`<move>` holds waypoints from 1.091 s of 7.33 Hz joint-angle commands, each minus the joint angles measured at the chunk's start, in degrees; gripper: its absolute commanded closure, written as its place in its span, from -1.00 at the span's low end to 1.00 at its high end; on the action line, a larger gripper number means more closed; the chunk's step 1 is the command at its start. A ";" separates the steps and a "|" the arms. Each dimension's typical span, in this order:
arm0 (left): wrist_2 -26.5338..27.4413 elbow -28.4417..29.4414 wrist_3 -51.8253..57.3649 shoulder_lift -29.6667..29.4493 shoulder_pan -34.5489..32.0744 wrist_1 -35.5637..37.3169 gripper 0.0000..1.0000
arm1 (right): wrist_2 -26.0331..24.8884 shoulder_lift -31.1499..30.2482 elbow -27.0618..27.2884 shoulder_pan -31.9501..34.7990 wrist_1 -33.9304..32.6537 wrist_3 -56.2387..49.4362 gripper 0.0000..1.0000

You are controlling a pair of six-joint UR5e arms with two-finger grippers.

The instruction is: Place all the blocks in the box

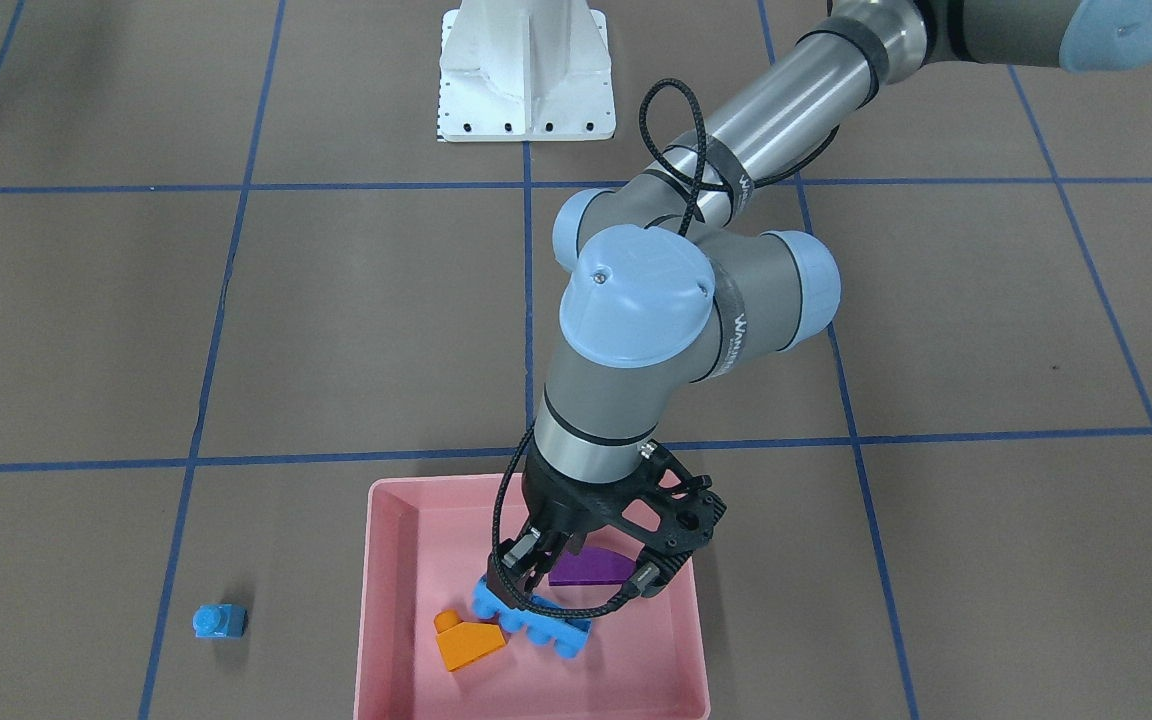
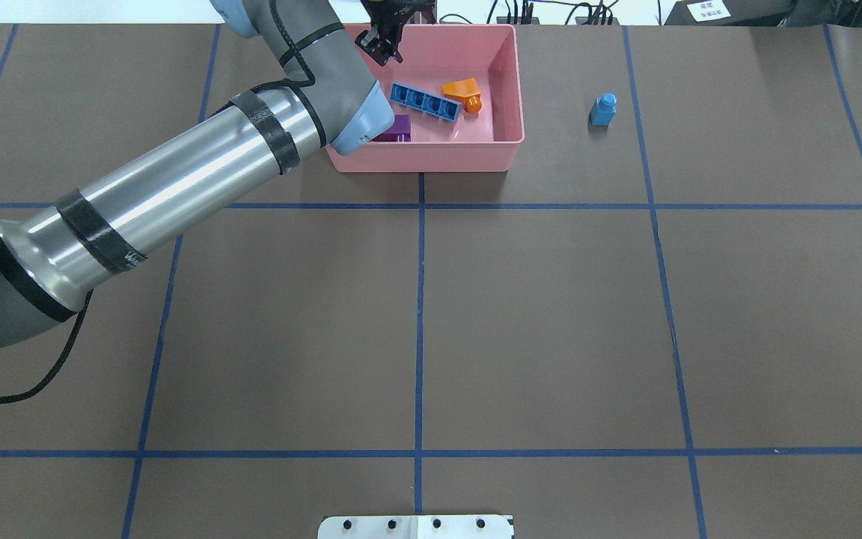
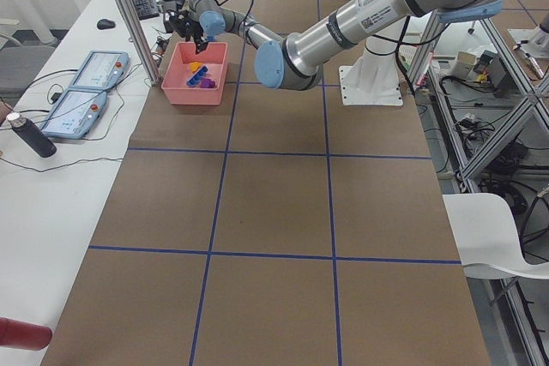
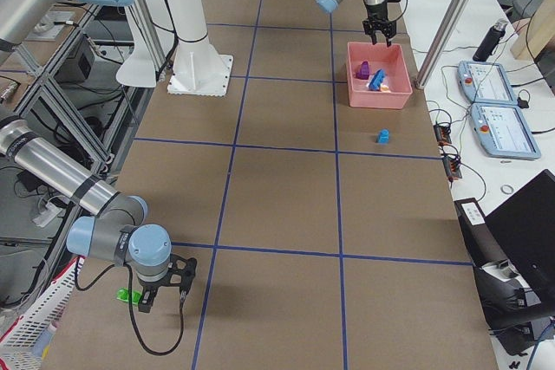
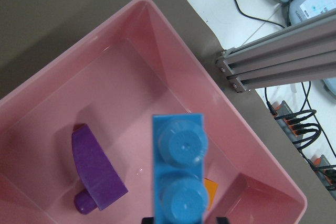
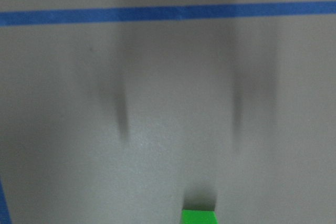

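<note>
left claw (image 1: pixel 524 582) hangs open and empty over the long blue brick (image 1: pixel 546 630) dropping into the pink box (image 1: pixel 383 600), while the tiny blue brick (image 2: pixel 603 110) sits on the tabletop (image 2: pixel 551 314) off the box's right side by the far edge, nearest this arm i'd say.

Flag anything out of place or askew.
The tiny blue brick sits on the table, outside the pink tray. The long blue brick is dropping in tipped on its side, hollow underside facing sideways.
</note>
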 commanded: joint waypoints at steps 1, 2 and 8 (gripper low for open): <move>-2.62 -3.73 1.29 -0.23 -0.48 5.48 -1.00 | 1.02 -0.09 -6.72 0.42 6.51 0.28 -1.00; -4.21 -9.77 5.38 0.30 -0.91 12.15 -1.00 | 2.42 -0.09 -8.31 0.42 6.63 0.37 -1.00; -4.58 -58.01 49.00 38.27 -3.10 33.40 -1.00 | 6.47 0.52 -12.02 0.60 6.89 0.28 -0.68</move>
